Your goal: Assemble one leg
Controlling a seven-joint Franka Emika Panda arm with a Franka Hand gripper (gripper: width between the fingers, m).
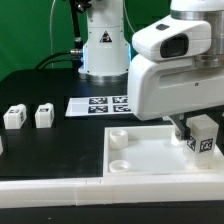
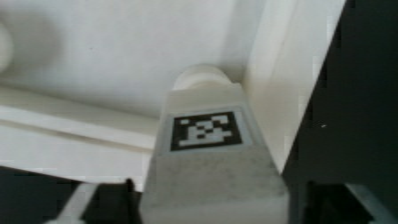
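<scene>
My gripper (image 1: pixel 198 133) is closing on a white leg (image 1: pixel 203 137) with a black-and-white tag, over the right side of the large white panel (image 1: pixel 150 158) in the exterior view. In the wrist view the leg (image 2: pixel 210 140) fills the middle, its tagged face toward the camera and its tip close to the panel's edge (image 2: pixel 143 60); the dark fingers (image 2: pixel 107 200) flank it. Two more tagged legs (image 1: pixel 14 117) (image 1: pixel 44 116) stand on the black table at the exterior view's left. The panel's round sockets (image 1: pixel 118 133) (image 1: pixel 119 166) show on its left side.
The marker board (image 1: pixel 100 104) lies flat behind the panel. The robot base (image 1: pixel 103 45) stands at the back. A white rail (image 1: pixel 50 187) runs along the table's front edge. Part of another white piece shows at the far left edge (image 1: pixel 2 146).
</scene>
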